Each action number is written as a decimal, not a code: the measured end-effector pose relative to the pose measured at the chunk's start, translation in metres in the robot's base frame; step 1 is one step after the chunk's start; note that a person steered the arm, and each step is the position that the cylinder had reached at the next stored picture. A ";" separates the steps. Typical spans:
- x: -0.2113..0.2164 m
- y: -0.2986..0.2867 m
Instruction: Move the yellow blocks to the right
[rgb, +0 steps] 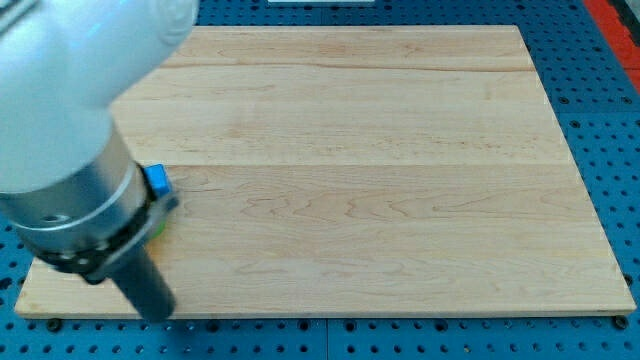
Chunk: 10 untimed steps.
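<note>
The arm's pale body fills the view's upper left and hides most of the board's left side. My dark rod runs down from it, and my tip (156, 312) rests near the board's bottom left edge. A blue block (157, 179) peeks out at the right of the arm's housing, above and slightly right of my tip. A thin sliver of yellow-green (157, 234) shows just under the housing, between the blue block and my tip; its shape is hidden. No other yellow block shows.
The wooden board (380, 170) lies on a blue perforated table (600, 130). A red patch (618, 18) shows at the view's top right corner, off the board.
</note>
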<state>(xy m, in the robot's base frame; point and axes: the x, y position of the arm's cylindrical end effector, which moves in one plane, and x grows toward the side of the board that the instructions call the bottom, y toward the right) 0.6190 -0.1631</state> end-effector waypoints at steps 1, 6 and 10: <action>-0.001 -0.005; -0.019 -0.032; -0.061 -0.055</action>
<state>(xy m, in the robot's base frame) 0.5579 -0.2176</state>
